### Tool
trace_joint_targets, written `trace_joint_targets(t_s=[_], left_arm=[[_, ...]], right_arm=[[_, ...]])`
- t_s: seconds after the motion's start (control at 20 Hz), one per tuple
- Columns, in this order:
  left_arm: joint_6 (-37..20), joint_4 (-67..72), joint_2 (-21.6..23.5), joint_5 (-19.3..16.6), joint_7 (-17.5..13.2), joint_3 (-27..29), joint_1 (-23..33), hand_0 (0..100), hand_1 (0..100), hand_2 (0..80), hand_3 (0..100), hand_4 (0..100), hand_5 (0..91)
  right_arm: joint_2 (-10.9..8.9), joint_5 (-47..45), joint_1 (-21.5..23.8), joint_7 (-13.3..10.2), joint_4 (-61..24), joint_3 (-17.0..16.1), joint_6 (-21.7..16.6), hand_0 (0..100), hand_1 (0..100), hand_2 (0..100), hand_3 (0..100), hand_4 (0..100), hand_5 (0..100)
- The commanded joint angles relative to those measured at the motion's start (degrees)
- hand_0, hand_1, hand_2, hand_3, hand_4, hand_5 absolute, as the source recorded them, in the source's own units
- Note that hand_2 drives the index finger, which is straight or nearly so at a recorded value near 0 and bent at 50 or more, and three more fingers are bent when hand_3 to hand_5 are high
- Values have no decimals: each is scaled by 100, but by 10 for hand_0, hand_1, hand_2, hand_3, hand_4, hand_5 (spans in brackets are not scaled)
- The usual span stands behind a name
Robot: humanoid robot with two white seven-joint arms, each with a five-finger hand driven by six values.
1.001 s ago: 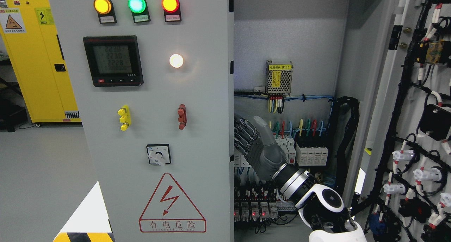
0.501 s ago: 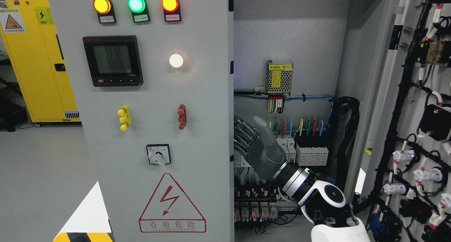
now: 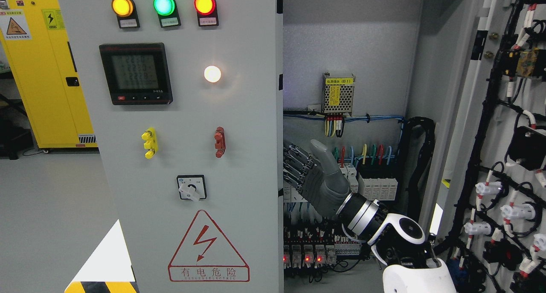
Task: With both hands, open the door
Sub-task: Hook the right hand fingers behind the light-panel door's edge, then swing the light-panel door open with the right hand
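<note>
The right hand [image 3: 318,180], fingers extended, sits beside the grey door [image 3: 239,156]'s edge, yellow cabinet [image 3: 47,71] beyond.

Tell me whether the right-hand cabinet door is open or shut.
Open. The right door is swung outward, showing its wired inner face and the cabinet interior, where the right robot hand reaches.

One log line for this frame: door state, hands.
right door: swung open | left door: shut | right hand: fingers spread at left door's edge, no grasp | left hand: out of view
</note>
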State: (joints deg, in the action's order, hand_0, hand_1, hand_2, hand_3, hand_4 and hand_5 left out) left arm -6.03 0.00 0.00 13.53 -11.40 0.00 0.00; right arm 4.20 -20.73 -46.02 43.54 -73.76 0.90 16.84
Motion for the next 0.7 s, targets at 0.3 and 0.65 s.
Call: trace_joint_targets(t_s=[0.3, 0.65], left_arm=[[-3, -35, 44, 0, -2, 176, -18, 0, 0, 0, 0, 0, 0], [-3, -35, 27, 0, 7, 176, -26, 0, 0, 0, 0, 0, 0]], right_arm=[[-42, -423, -117, 23, 63, 15, 319, 216, 0, 0, 0, 0, 0], [-34, -432, -117, 146, 46, 24, 451, 216, 0, 0, 0, 0, 0]])
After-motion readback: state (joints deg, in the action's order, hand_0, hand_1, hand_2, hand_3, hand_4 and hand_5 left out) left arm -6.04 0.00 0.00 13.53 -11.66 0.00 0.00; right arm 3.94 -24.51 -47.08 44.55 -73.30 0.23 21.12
